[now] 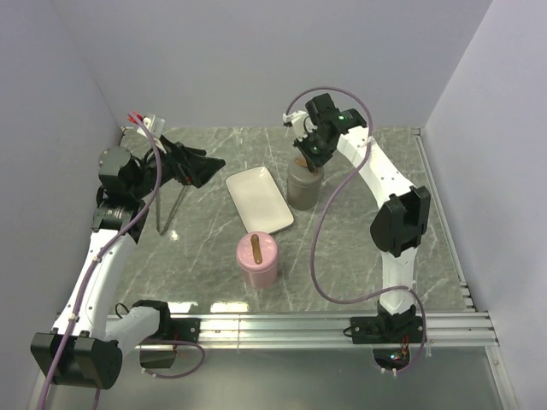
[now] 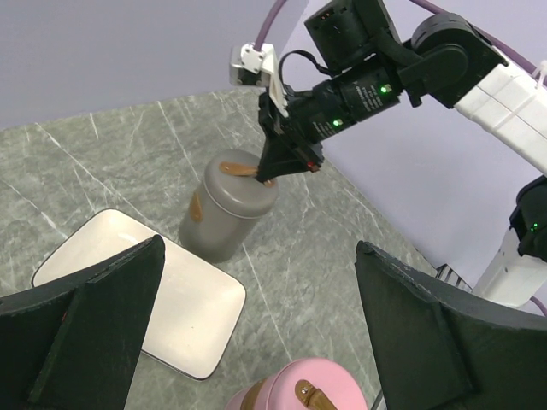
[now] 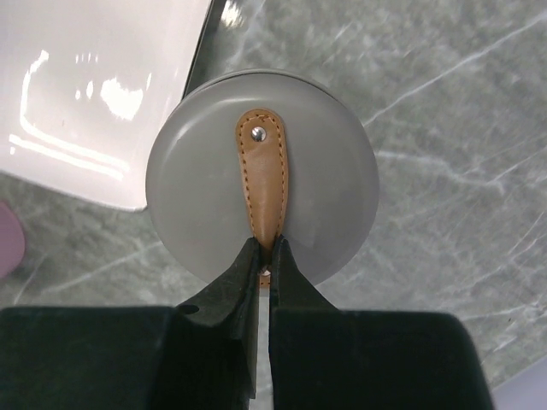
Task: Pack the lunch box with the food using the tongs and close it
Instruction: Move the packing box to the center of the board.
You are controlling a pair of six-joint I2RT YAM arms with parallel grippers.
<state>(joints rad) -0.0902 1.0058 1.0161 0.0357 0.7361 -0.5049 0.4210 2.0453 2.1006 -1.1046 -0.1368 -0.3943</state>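
Grey, smooth and probably slippery, the rigid lid (image 3: 329, 184) sits on the lunch box (image 1: 305, 190) just beside the white tray (image 1: 256, 198), so its soft brown strap (image 3: 265, 179) is the natural hold, its end pinched by the right gripper (image 3: 263, 256) while the left gripper (image 1: 209, 166) hangs spread.

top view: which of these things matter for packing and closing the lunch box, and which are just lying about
For the job: grey lunch box; its lid, strap pinched by the right fingers; metal tongs.
Lying about: pink canister; empty white tray.
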